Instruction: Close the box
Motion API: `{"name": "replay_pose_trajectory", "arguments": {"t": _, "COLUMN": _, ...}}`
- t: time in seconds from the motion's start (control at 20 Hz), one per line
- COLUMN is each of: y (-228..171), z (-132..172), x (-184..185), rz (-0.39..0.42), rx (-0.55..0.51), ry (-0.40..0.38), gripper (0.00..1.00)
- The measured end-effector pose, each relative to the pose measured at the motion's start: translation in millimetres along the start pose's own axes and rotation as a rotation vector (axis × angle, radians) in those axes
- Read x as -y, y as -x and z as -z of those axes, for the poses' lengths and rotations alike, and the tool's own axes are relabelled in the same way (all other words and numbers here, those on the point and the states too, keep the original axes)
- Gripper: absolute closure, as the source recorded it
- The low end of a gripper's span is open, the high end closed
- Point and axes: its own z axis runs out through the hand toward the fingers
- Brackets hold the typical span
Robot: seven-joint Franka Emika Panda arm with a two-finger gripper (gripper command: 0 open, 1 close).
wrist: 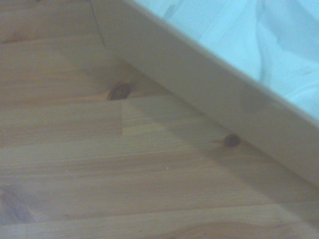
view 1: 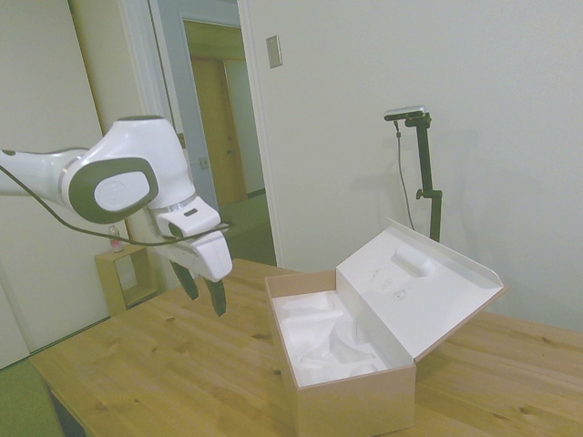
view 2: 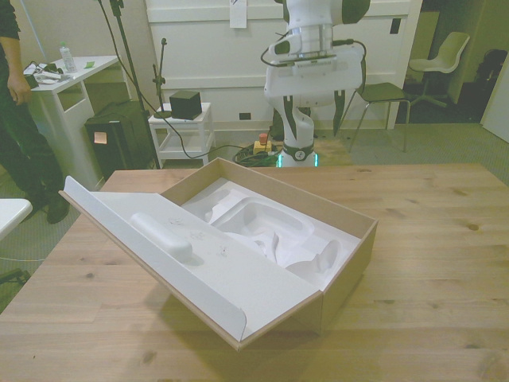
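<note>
The tan cardboard box [view 1: 351, 405] sits on the wooden table [view 1: 164, 382] with its lid [view 1: 421, 289] hinged back and tilted up on the far side. White moulded padding [view 1: 323, 341] fills its inside. My gripper [view 1: 202, 293] hangs open in the air to the left of the box in the side view, above the tabletop and a little higher than the box's rim, holding nothing. In the front view the box [view 2: 350, 270] lies mid-table and its lid [view 2: 191, 263] slopes toward the front view's left. The wrist view shows the box's wall [wrist: 214, 84] and bare table beside it.
A person [view 2: 16, 95] stands at the front view's left beside a white desk [view 2: 56, 83]. Behind the table are a small white cart [view 2: 181, 131], a dark cabinet [view 2: 115, 135] and a chair [view 2: 445, 60]. A doorway [view 1: 219, 137] opens behind the arm.
</note>
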Motion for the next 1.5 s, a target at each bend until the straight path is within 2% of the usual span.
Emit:
{"name": "replay_pose_trajectory", "arguments": {"t": 0.4, "y": -86, "z": 61, "x": -25, "rz": -0.112, "rx": -0.042, "ry": -0.064, "gripper": 0.0}}
{"name": "replay_pose_trajectory", "arguments": {"t": 1.05, "y": -218, "z": 101, "x": -34, "rz": -0.27, "rx": -0.104, "ry": -0.127, "gripper": 0.0}}
{"name": "replay_pose_trajectory", "arguments": {"t": 1.5, "y": -293, "z": 118, "x": -53, "rz": -0.367, "rx": -0.188, "ry": -0.136, "gripper": 0.0}}
